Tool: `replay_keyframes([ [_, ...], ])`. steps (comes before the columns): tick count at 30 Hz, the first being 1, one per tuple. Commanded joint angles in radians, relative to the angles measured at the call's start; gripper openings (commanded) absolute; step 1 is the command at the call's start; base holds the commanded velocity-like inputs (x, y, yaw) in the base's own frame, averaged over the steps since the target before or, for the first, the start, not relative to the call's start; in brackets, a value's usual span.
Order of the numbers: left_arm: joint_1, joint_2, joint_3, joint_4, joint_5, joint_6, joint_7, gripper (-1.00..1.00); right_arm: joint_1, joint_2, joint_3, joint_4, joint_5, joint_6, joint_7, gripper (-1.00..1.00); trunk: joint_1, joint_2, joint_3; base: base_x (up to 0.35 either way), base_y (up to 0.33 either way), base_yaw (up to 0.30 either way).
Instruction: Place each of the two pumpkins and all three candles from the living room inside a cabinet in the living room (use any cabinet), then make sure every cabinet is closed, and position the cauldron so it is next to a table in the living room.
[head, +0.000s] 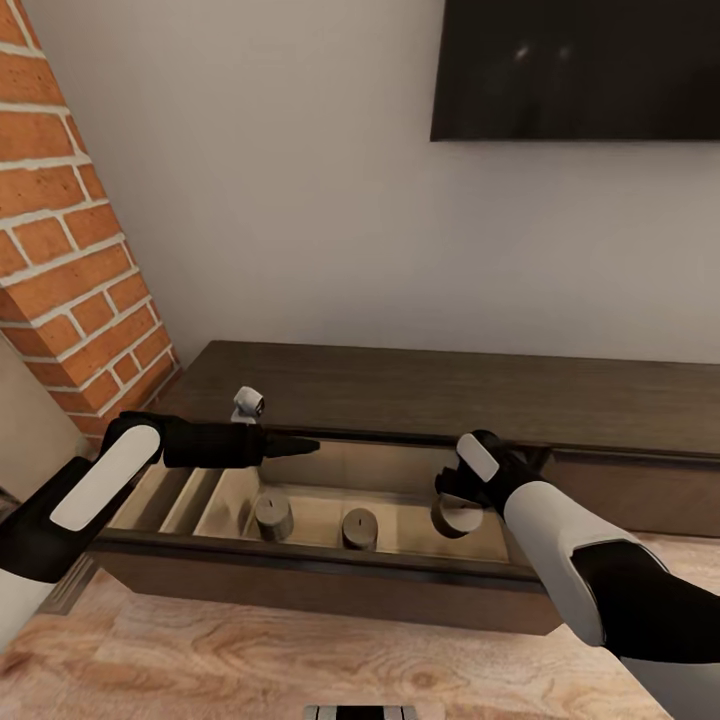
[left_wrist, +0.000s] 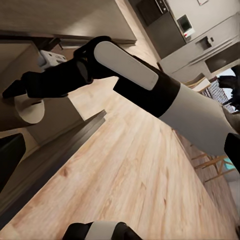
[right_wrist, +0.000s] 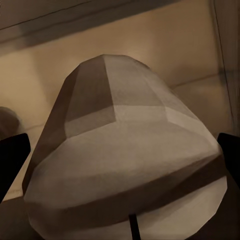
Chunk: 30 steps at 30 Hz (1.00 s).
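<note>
Right gripper (head: 462, 500) jaws clamp candle (right_wrist: 125, 165) inside open cabinet (head: 330, 585) drawer.

Overall light: soft, even, moderately bright light is being rendered across the head view.
Shadows: the open drawer (head: 300, 500) interior is being dimmed toward its front wall; faint shadows are being cast beside the candles (head: 273, 517).
Glare: small pale reflections are being shown on the television (head: 575, 70).
Sharpness: the candle (right_wrist: 125, 165) is being shown soft and faceted close up in the right wrist view.
</note>
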Motion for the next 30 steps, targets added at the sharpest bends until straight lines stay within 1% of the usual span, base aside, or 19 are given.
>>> replay_keyframes([
  [1,-0.001,0.001,-0.001,-0.002,-0.004,0.001,-0.007,1.0,0.0,0.0,0.011,-0.002,-0.011,0.002,-0.008,-1.0,0.0,0.0,-0.001,0.0,0.0,0.0],
  [4,0.0,0.001,-0.001,-0.006,-0.004,0.001,-0.007,1.0,0.0,0.001,0.02,-0.002,-0.011,0.001,-0.005,-1.0,0.0,0.0,-0.001,0.0,0.0,0.0],
  [7,0.0,0.001,-0.001,-0.009,-0.004,0.001,-0.008,1.0,0.0,0.002,0.025,-0.002,-0.011,0.0,0.011,-1.0,0.001,-0.001,-0.012,0.0,0.0,0.0],
  [12,0.0,0.001,-0.001,-0.009,-0.004,0.001,-0.008,1.0,0.0,0.003,0.028,-0.003,-0.011,-0.001,0.019,-1.0,0.003,-0.002,-0.032,0.0,0.0,0.0],
  [30,0.0,0.002,-0.001,-0.01,-0.004,0.001,-0.008,1.0,0.0,0.005,0.035,-0.003,-0.01,-0.001,0.022,-1.0,0.003,-0.002,-0.032,0.0,0.0,0.0],
])
